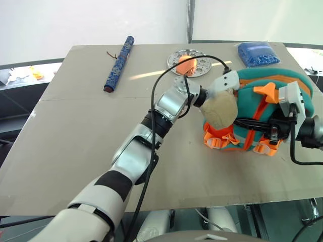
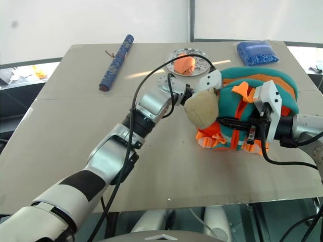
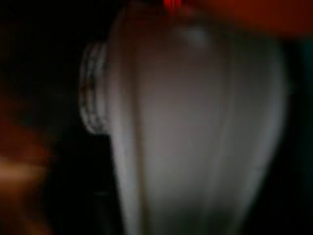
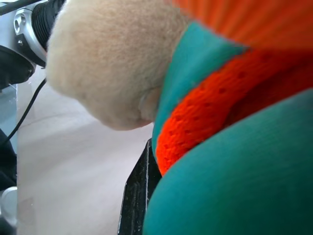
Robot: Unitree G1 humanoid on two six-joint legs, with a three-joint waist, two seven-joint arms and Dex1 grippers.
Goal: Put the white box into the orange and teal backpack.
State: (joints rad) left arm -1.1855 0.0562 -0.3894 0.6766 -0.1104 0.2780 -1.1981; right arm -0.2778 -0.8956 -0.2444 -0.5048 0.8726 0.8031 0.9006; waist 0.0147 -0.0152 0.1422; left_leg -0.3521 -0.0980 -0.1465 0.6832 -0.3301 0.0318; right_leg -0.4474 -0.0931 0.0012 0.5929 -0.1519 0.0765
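Observation:
The orange and teal backpack (image 1: 272, 96) lies on the right of the table, its beige plush toy (image 1: 221, 110) at its left side. My left hand (image 1: 224, 81) reaches across into the backpack's top behind the toy, and its tip is hidden there. In the left wrist view a blurred white shape (image 3: 195, 127), apparently the white box, sits close in front of the camera amid darkness, with orange at the edge. My right gripper (image 1: 252, 123) comes in from the right and is shut on the backpack's front edge by the orange straps; the right wrist view shows one black finger (image 4: 137, 196) against teal fabric.
At the back of the brown table (image 1: 75, 151) lie a rolled blue patterned tube (image 1: 118, 63), a round silver plate (image 1: 202, 64) holding an orange object, and a blue textured pouch (image 1: 257, 53). A black cable (image 1: 154, 101) loops over my left arm.

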